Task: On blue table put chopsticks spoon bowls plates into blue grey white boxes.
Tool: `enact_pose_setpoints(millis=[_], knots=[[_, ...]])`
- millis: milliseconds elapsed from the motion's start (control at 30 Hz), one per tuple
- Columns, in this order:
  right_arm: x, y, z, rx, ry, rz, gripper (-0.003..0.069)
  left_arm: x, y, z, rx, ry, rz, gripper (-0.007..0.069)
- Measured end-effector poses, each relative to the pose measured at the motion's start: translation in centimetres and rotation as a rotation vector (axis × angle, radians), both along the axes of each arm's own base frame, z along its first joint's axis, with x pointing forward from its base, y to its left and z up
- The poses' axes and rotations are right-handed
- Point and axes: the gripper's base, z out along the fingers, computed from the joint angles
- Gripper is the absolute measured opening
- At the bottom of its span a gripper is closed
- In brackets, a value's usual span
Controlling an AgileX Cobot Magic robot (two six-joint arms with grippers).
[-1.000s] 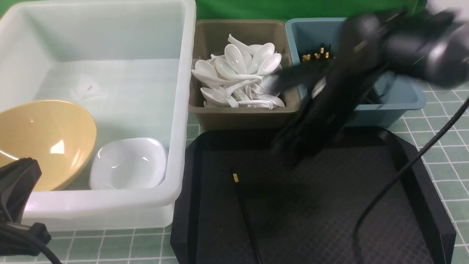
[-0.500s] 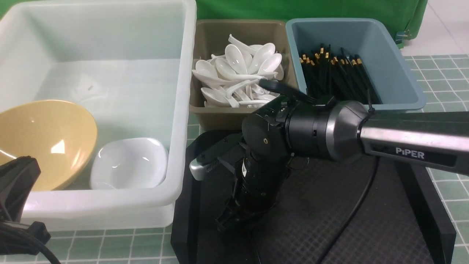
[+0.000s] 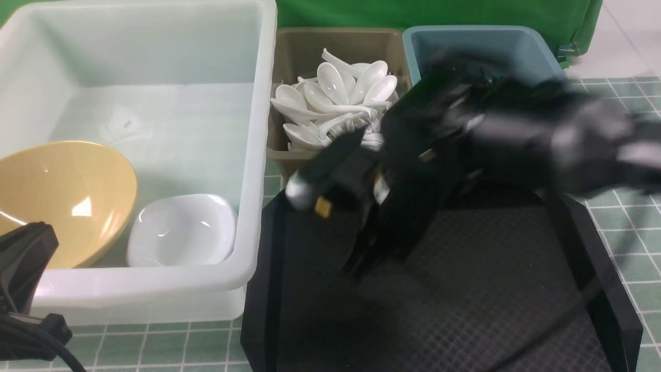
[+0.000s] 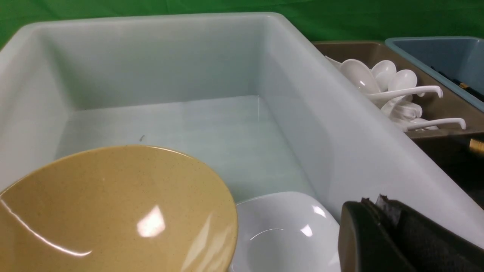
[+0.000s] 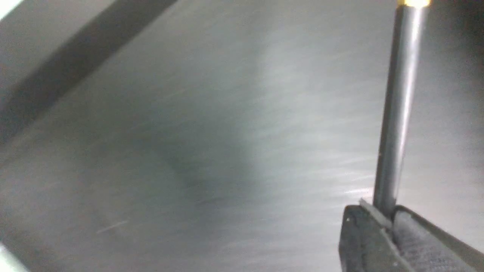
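Note:
My right gripper [image 3: 359, 263] hangs blurred above the black tray, shut on one black chopstick [image 5: 395, 113]; the stick's gold band [image 3: 323, 206] shows to the left of the arm. In the right wrist view the stick rises straight out of the closed right gripper [image 5: 383, 213]. The mustard-tan bowl [image 3: 62, 201] and a small white plate [image 3: 181, 230] lie in the white tub [image 3: 258, 155]. Several white spoons [image 3: 341, 98] fill the grey-brown box [image 3: 335, 168]. The arm covers most of the blue box [image 3: 516, 44]. My left gripper [image 4: 372, 204] is shut and empty by the tub's near rim.
The black textured tray [image 3: 490, 289] sits in front of the two small boxes on the blue table [image 3: 635, 258]. A black cable [image 3: 31, 346] lies at the near left corner. A green backdrop stands behind the boxes.
The right gripper closed on the chopstick that lay on the tray and lifted it up and toward the boxes. The left gripper has not moved.

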Motion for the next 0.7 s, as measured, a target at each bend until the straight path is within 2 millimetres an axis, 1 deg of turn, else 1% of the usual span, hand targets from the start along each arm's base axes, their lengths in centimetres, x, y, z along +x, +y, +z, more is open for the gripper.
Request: enact_pose_setpoints(millis=[33,67,133,200,233,267,300,333,367,400,433,467,500,533,567,633,700], knots=[[0.1,-0.2,0.6,0.015,-0.031,-0.002,0.0086,0.0,0.0,0.0,0.0,0.0,0.0,0.0002],[1.7,-2.1,3.4,0.065,-0.234,-0.064,0.0086,0.0,0.0,0.0,0.0,-0.002,0.0,0.0002],[3.8,-4.0,5.4,0.168,-0.409,-0.132,0.0086,0.0,0.0,0.1,-0.001,-0.007,0.001,0.0002],[6.4,-5.9,6.5,0.287,-0.551,-0.182,0.0086,0.0,0.0,0.1,-0.001,-0.009,0.001,0.0002],[6.6,-6.1,6.6,0.3,-0.563,-0.18,0.0086,0.0,0.0,0.1,-0.001,-0.009,0.001,0.0002],[9.3,-7.6,6.0,0.425,-0.632,-0.213,0.0086,0.0,0.0,0.1,-0.001,-0.009,0.001,0.0002],[10.7,-8.5,5.3,0.479,-0.644,-0.242,0.0086,0.0,0.0,0.1,-0.001,-0.009,0.001,0.0002],[11.8,-9.0,4.5,0.54,-0.647,-0.259,0.0088,0.0,0.0,0.1,-0.001,-0.009,0.001,0.0002],[13.1,-9.6,3.0,0.577,-0.623,-0.299,0.0093,0.0,0.0,0.1,0.0,-0.01,0.001,0.0002],[14.1,-10.2,1.8,0.594,-0.607,-0.329,0.01,0.0,0.0,0.1,0.004,-0.017,0.002,0.0002],[14.6,-10.7,1.1,0.597,-0.598,-0.349,0.0105,0.0,0.0,0.2,0.006,-0.02,0.003,0.0002],[15.7,-11.5,-0.6,0.597,-0.571,-0.385,0.0118,0.1,0.1,0.2,0.012,-0.028,0.004,0.0002],[16.9,-12.7,-3.5,0.571,-0.522,-0.442,0.0154,0.1,0.1,0.3,0.018,-0.035,0.005,0.0002],[17.1,-12.8,-4.0,0.567,-0.512,-0.451,0.0164,0.1,0.1,0.3,0.018,-0.035,0.005,0.0002],[17.5,-13.5,-5.6,0.529,-0.479,-0.491,0.0207,0.1,0.1,0.3,0.02,-0.037,0.005,0.0002],[17.6,-14.0,-6.2,0.493,-0.456,-0.526,0.0252,0.1,0.1,0.3,0.024,-0.038,0.005,0.0002],[17.3,-14.2,-6.1,0.462,-0.446,-0.551,0.0298,0.1,0.1,0.3,0.024,-0.038,0.005,0.0002]])
